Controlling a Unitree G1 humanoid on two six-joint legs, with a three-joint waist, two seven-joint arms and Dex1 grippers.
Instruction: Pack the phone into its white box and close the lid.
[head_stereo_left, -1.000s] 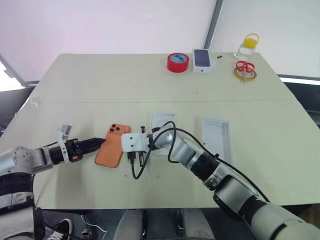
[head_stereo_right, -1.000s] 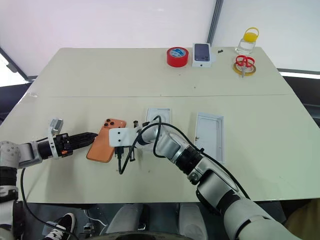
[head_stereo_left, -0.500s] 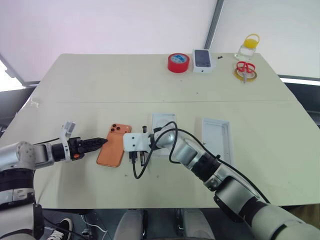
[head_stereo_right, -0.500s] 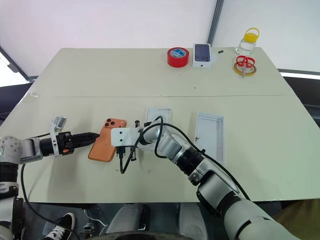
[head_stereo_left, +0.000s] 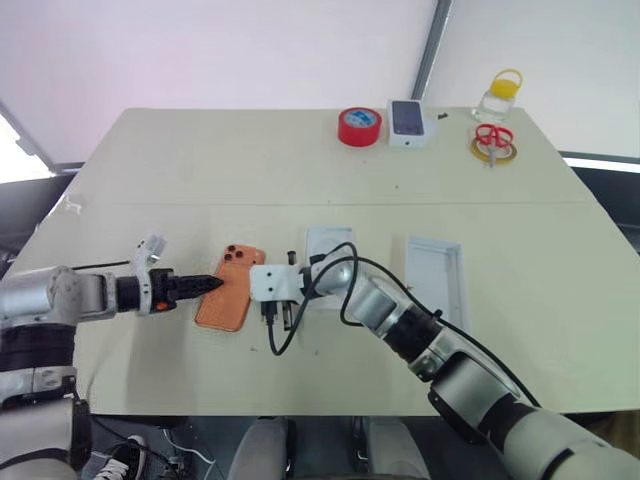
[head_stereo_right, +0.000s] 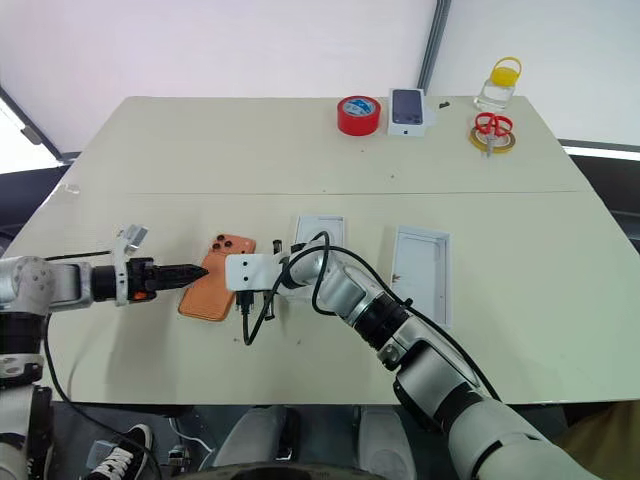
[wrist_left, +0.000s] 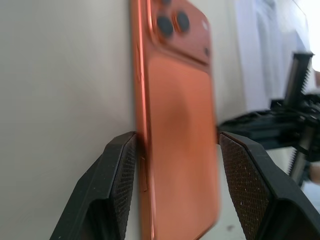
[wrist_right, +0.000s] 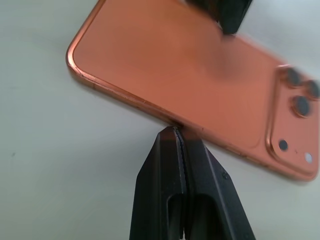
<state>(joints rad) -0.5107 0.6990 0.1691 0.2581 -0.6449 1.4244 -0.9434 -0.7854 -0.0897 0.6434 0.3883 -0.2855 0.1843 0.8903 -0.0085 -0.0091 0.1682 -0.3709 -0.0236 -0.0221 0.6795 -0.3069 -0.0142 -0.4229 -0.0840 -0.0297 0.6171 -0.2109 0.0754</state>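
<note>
The orange phone (head_stereo_left: 233, 290) lies back up on the table, its lenses at the far end. My left gripper (head_stereo_left: 211, 284) reaches in from the left, open. Its tips are at the phone's left long edge, and in the left wrist view the phone (wrist_left: 180, 125) fills the gap between its two fingers (wrist_left: 120, 165). My right gripper (wrist_right: 175, 131) is shut, with its tip against the phone's right long edge. The white box (head_stereo_left: 322, 241) lies just behind the right wrist, partly hidden by it. A second shallow white tray (head_stereo_left: 435, 280) lies further right.
At the table's far edge stand a red tape roll (head_stereo_left: 358, 126), a small box picturing a dark phone (head_stereo_left: 407, 119), red scissors on a yellow ring (head_stereo_left: 491, 141) and a clear jar with a yellow lid (head_stereo_left: 497, 94). A black cable (head_stereo_left: 285, 335) loops under the right wrist.
My left gripper has moved only slightly, staying at the phone's left edge, and has rolled a little. The right gripper has stayed against the phone's other edge.
</note>
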